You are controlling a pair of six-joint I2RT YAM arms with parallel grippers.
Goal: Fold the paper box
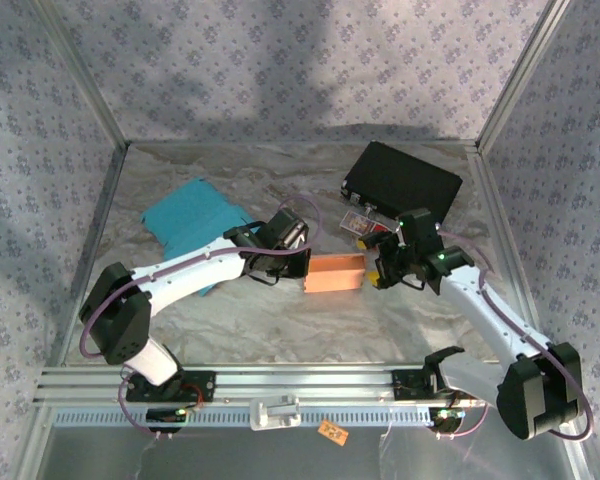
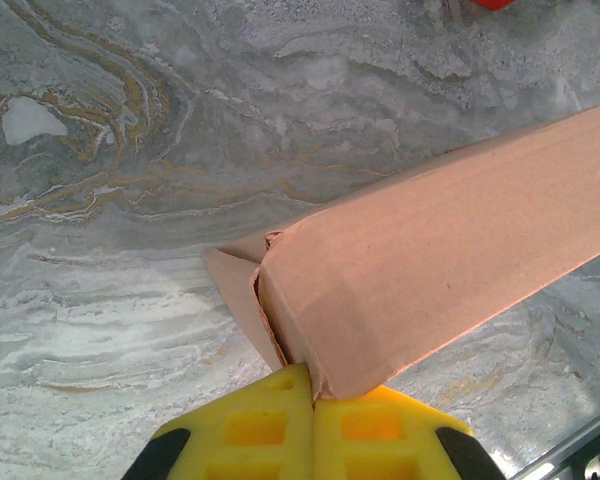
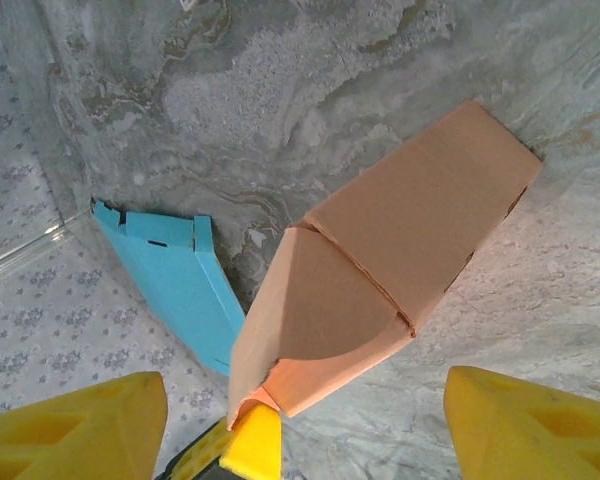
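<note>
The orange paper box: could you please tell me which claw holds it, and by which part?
The left claw pinches the orange paper box by an edge at its left end; the right claw is open, gripping nothing.

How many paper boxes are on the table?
2: orange box at centre; flat blue box back left. Black case back right is not a paper box.

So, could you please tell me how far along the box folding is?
Done: the orange box is formed into a sleeve. In hand: the left gripper pinches one end; the right gripper is open at the other. To do: tucking the rounded end flap, which sticks out.
</note>
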